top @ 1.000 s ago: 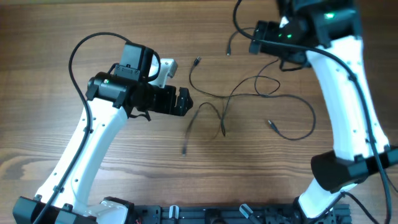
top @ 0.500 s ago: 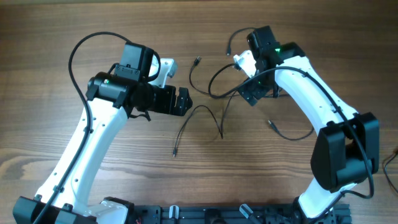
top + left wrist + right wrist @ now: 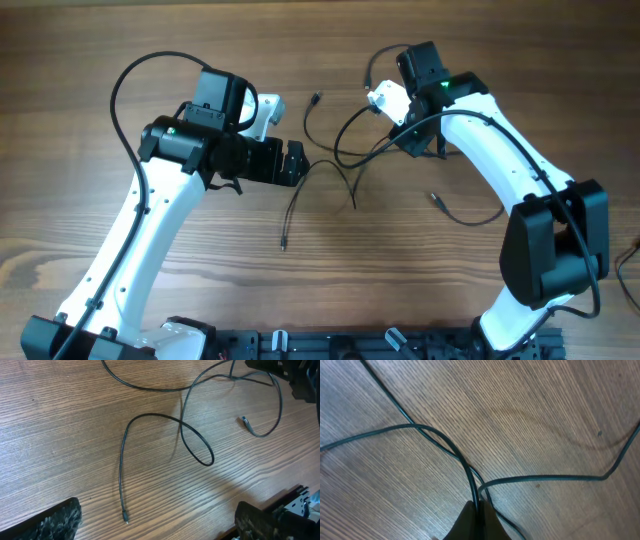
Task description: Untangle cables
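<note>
Evidently the right claw (image 3: 477, 512) pinches thin, looping black cables (image 3: 472, 485) above the wood-grain table (image 3: 545, 410); left claw (image 3: 157, 522) gapes.

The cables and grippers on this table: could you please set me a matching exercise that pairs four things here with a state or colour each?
Things:
1. left gripper
2. right gripper
3. plug end nearest the left gripper
4. table

States:
A. brown wood grain
B. lying free on the wood
C. shut on a thin black cable
D. open, holding nothing

Pairs: 1-D, 2-C, 3-B, 4-A.
</note>
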Controlling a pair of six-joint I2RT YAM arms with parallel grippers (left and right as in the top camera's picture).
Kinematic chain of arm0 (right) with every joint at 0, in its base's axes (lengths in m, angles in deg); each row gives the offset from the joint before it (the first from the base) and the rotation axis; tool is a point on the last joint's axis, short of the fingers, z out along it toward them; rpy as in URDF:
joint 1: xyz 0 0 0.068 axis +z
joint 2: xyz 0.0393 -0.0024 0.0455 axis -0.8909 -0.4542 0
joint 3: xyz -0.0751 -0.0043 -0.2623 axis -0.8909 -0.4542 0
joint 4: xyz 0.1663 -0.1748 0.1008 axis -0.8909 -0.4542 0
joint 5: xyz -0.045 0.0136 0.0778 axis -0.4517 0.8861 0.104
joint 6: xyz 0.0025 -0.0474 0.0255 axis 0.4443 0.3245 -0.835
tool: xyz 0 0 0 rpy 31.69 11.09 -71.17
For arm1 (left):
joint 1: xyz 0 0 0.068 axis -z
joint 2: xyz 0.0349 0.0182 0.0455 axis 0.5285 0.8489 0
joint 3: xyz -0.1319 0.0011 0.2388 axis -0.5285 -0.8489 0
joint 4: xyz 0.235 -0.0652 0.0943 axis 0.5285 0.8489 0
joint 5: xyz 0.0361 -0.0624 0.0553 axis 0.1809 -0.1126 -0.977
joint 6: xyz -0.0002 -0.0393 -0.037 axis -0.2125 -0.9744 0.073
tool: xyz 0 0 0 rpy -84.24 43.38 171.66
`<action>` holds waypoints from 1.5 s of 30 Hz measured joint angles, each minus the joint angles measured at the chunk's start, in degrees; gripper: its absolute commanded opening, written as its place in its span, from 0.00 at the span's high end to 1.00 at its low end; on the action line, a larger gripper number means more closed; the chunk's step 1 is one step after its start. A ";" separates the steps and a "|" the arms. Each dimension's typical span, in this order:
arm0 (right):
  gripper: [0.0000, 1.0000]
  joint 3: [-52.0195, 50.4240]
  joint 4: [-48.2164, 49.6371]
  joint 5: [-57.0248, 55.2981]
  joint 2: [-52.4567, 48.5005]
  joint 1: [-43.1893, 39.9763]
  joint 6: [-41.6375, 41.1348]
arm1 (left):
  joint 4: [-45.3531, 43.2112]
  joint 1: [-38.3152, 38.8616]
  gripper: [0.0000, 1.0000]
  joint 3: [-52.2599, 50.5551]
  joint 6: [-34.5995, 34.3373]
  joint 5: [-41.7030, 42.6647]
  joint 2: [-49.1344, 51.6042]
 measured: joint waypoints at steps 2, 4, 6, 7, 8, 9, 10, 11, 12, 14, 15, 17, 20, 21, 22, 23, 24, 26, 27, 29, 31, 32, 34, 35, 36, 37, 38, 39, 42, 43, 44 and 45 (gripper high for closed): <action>0.96 0.35 -0.39 0.02 0.11 0.00 -2.40 | 0.00 0.00 0.00 0.00 0.00 0.00 0.00; 0.96 3.02 -0.85 0.17 1.29 0.00 -5.03 | 0.00 0.00 0.00 0.00 0.00 0.00 0.00; 0.96 8.31 -0.59 0.20 4.96 0.00 -6.60 | 0.15 0.00 0.00 0.00 0.00 0.00 0.00; 0.96 12.68 0.61 0.26 8.09 0.00 -7.23 | 0.33 0.00 0.00 0.00 0.00 0.00 0.00; 0.96 18.64 2.75 0.39 13.05 0.00 -7.85 | 0.31 0.00 0.00 0.00 0.00 0.00 0.00; 0.96 22.84 4.66 0.42 16.85 0.00 -8.37 | 0.31 0.00 0.00 0.00 0.00 0.00 0.00; 0.96 25.79 6.21 0.85 20.06 0.00 -8.90 | 0.28 0.00 0.00 0.00 0.00 0.00 0.00; 0.96 28.92 8.72 2.10 23.67 0.00 -9.38 | 0.31 0.00 0.00 0.00 0.00 0.00 0.00; 0.96 31.28 11.04 3.80 27.12 0.00 -9.62 | 0.28 0.00 0.00 0.00 0.00 0.00 0.00; 0.96 32.96 17.81 9.70 33.20 -0.04 -10.29 | 0.28 0.00 0.00 0.00 0.00 0.00 0.00; 0.96 33.20 20.65 12.72 35.10 -0.04 -11.06 | 0.33 0.00 0.00 0.00 0.00 0.00 0.00; 0.96 33.59 24.55 18.16 37.64 -0.04 -13.18 | 0.35 0.00 0.00 0.00 0.00 0.00 0.00; 0.96 33.66 25.11 21.99 38.16 -0.04 -15.63 | 0.52 0.00 0.00 0.00 0.02 0.00 0.00; 0.96 33.64 24.48 22.34 37.75 -0.04 -16.02 | 0.70 0.00 0.00 0.00 0.00 0.00 0.00; 0.96 33.51 23.67 22.40 37.11 -0.04 -16.46 | 0.94 0.00 0.00 0.00 0.02 0.00 0.00; 0.96 33.33 22.69 21.99 36.59 -0.04 -16.63 | 1.03 0.00 0.00 0.00 0.00 0.00 0.00; 0.96 33.18 21.68 21.18 36.02 -0.04 -16.65 | 1.11 0.00 0.00 0.00 0.00 0.00 0.00; 0.96 32.83 19.63 18.49 35.04 -0.04 -16.15 | 1.14 0.00 0.00 0.00 0.02 0.00 0.00; 0.96 32.83 18.51 15.76 34.56 -0.04 -15.21 | 1.16 0.00 0.00 0.00 0.00 0.00 0.00; 0.96 32.83 17.84 7.37 33.90 -0.13 -13.57 | 1.16 0.00 0.00 0.00 0.02 0.00 0.00; 0.96 32.83 18.01 -0.17 33.75 -2.16 -12.90 | 1.14 0.00 0.00 0.00 0.00 0.00 0.00; 0.96 32.83 18.01 -2.25 33.73 -4.24 -12.72 | 1.16 0.00 0.00 0.00 0.02 0.00 0.00; 0.96 32.83 18.03 -5.40 33.35 -12.50 -12.72 | 1.14 0.00 0.00 0.00 0.02 0.00 0.00; 0.96 32.83 18.05 -5.84 32.98 -15.87 -12.96 | 1.16 0.00 0.00 0.00 0.00 0.00 0.00; 0.96 32.83 18.12 -5.79 32.35 -20.24 -13.62 | 1.14 0.00 0.00 0.00 0.02 0.00 0.00; 0.96 32.83 18.18 -5.27 31.52 -25.11 -14.51 | 1.16 0.00 0.00 0.00 0.00 0.00 0.00; 0.96 32.83 18.16 -5.25 31.08 -26.84 -14.82 | 1.14 0.00 0.00 0.00 0.02 0.00 0.00; 0.96 32.83 18.10 -4.59 28.98 -34.16 -16.26 | 1.16 0.00 0.00 0.00 0.02 0.00 0.00; 0.96 32.83 17.99 -1.33 25.35 -44.41 -19.19 | 1.16 0.00 0.00 0.00 0.02 0.00 0.00; 0.96 32.83 17.99 0.02 23.80 -48.09 -20.79 | 1.16 0.00 0.00 0.00 0.00 0.00 0.00; 0.96 32.83 17.99 1.09 22.38 -51.08 -22.67 | 1.33 0.00 0.00 0.00 0.00 0.00 0.00; 0.96 32.83 17.97 1.49 20.83 -53.62 -24.74 | 1.84 0.00 0.00 0.00 0.00 0.00 0.00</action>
